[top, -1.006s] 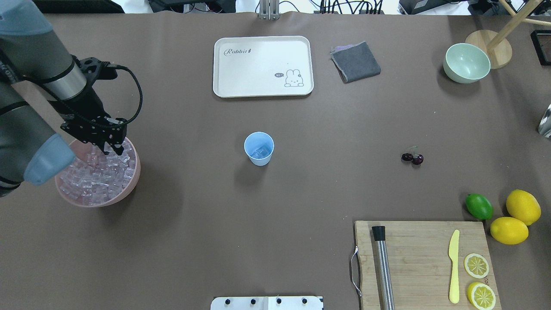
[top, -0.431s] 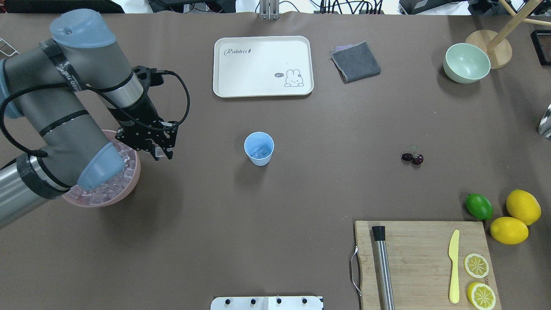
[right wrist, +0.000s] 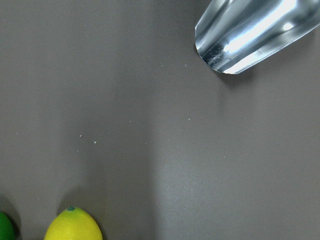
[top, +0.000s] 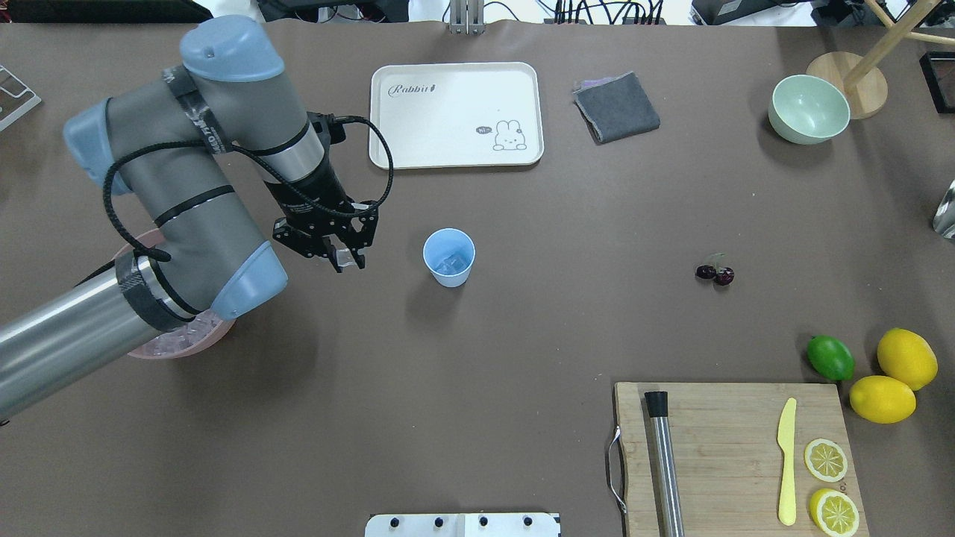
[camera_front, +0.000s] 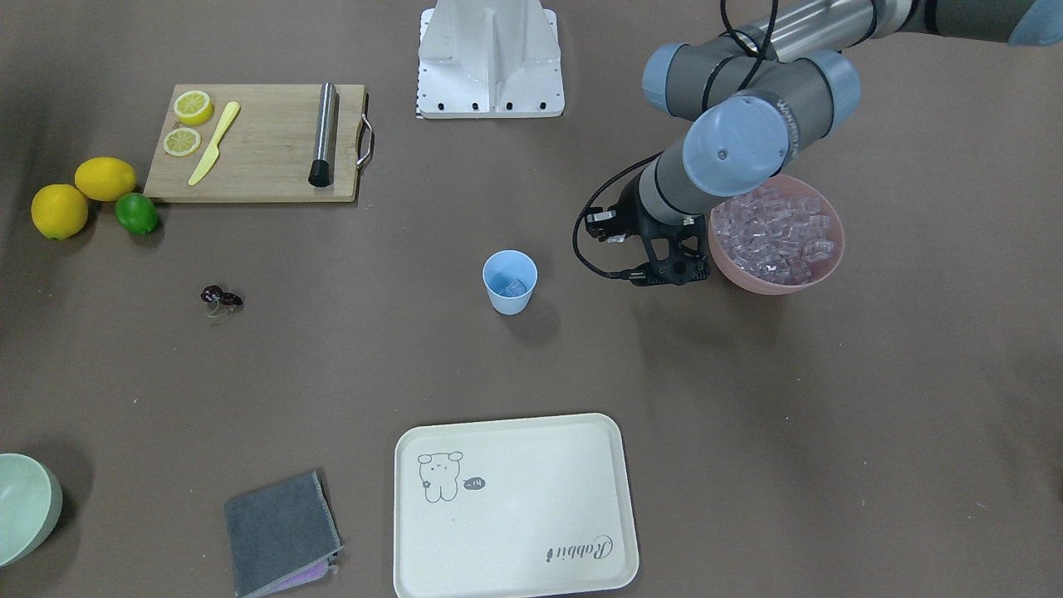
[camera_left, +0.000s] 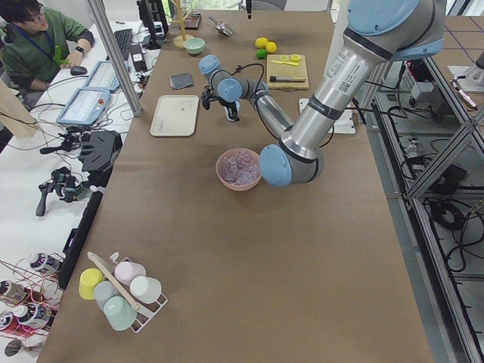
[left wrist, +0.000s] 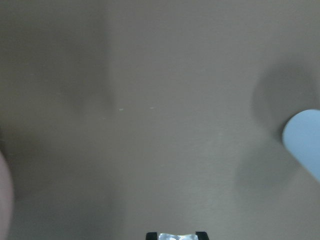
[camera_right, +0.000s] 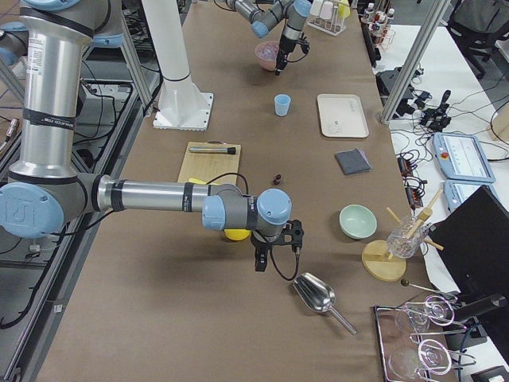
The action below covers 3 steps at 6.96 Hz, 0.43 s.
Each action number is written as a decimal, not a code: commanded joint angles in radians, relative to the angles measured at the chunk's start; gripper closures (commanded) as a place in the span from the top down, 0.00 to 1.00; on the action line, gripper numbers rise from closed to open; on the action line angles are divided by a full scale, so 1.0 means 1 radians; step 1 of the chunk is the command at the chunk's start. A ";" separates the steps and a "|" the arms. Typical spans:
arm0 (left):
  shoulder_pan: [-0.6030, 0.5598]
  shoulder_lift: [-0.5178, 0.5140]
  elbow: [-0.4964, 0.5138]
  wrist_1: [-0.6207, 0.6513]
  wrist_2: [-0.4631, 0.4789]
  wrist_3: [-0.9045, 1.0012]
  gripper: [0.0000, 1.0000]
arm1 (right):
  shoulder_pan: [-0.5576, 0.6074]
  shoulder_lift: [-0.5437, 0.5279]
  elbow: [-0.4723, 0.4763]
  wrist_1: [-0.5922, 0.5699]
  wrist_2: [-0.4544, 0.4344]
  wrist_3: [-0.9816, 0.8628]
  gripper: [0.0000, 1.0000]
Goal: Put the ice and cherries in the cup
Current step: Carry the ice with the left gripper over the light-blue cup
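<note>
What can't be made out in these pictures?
Right gripper: open in the right side view, but no fingers in its wrist view.
Pink bowl: mostly under the left arm in the overhead view.
Cup: blurred, cut by the left wrist view's right edge.
Ice in the cup: too small to count, overhead view.
Cube in the left gripper: cut off by that wrist view's bottom edge.
</note>
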 commanded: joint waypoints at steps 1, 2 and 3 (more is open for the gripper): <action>0.037 -0.061 0.099 -0.136 0.001 -0.139 0.01 | 0.000 0.000 0.000 0.000 0.000 0.002 1.00; 0.049 -0.094 0.151 -0.181 0.003 -0.178 0.01 | 0.000 0.000 0.003 0.002 0.000 0.002 1.00; 0.049 -0.130 0.190 -0.189 0.020 -0.188 0.01 | 0.000 0.000 0.003 0.002 0.000 0.002 1.00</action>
